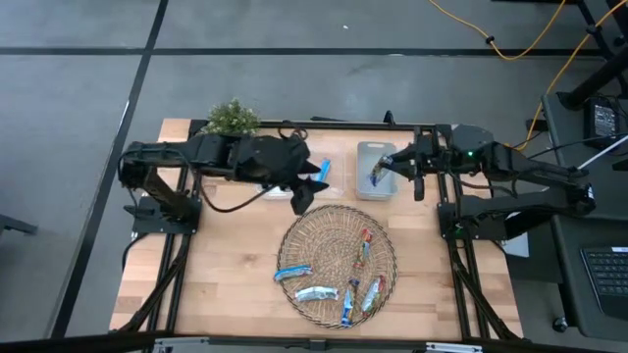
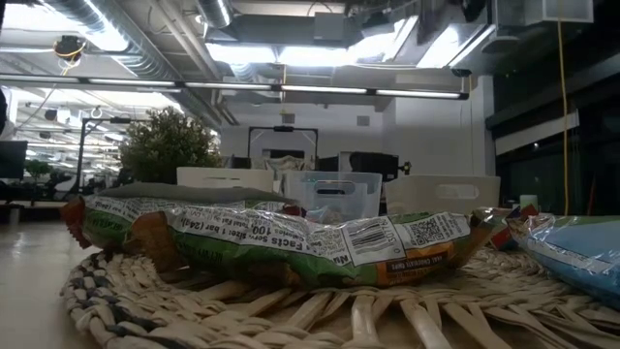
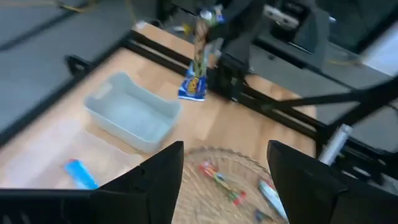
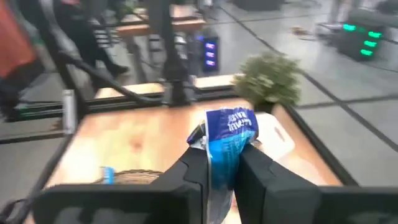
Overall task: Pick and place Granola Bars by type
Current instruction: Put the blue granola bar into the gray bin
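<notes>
Lowest in the high view we see granola bars (image 1: 345,286) lying in the wicker basket (image 1: 304,240). Above it, right gripper (image 1: 385,169) pinches a blue bar (image 4: 227,146) over the grey bin (image 1: 365,153) (left gripper (image 1: 312,186) gapes empty, centre frame).

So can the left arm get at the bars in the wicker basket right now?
Probably yes. The left gripper is open and empty, high up just beyond the basket's far rim, with nothing between it and the bars. The right gripper holds a blue bar at the bin.
</notes>
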Tool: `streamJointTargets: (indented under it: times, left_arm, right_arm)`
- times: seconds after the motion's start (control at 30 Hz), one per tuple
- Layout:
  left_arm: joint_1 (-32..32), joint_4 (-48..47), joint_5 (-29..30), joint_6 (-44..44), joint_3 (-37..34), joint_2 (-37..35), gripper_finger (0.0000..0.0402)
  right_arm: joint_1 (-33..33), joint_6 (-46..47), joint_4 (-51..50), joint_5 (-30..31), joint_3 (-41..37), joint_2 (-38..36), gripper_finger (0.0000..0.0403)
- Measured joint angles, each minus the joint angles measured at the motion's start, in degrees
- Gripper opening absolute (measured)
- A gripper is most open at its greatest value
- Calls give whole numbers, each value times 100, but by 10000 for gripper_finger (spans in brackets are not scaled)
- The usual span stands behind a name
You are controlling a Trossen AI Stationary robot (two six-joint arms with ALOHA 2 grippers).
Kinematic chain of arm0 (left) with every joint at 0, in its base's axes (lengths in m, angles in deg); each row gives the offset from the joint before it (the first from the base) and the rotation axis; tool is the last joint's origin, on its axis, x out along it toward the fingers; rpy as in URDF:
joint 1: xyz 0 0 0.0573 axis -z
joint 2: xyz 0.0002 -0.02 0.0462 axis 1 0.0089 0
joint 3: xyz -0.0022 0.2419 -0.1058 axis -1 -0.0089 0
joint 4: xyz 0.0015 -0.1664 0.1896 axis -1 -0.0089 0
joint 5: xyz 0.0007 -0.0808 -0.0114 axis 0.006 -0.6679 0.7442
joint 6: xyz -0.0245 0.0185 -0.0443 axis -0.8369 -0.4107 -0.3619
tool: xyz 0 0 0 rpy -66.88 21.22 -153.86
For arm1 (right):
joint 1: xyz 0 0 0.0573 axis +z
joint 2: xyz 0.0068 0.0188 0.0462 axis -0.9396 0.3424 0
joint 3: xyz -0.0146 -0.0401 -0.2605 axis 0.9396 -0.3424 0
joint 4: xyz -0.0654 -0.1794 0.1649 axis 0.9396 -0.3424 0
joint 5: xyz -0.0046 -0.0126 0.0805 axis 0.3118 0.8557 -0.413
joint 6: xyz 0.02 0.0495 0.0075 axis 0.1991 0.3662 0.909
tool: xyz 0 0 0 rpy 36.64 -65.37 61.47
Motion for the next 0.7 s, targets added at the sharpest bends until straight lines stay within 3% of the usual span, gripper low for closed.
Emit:
streamJointTargets:
  times: [0.17,0.33,0.5,0.7]
  left_arm:
    - [92,0,312,11,0,-30,223]
    - [119,9,402,13,-43,22,222]
    - [115,0,503,11,-50,133,220]
    - [110,25,531,9,-48,252,219]
  right_arm:
    - [-245,704,-658,897,2,-26,64]
    - [-788,812,-1963,1452,5,322,58]
    - [-1207,386,-2368,1432,-64,845,50]
    - [-1618,241,-1895,773,-510,1483,70]
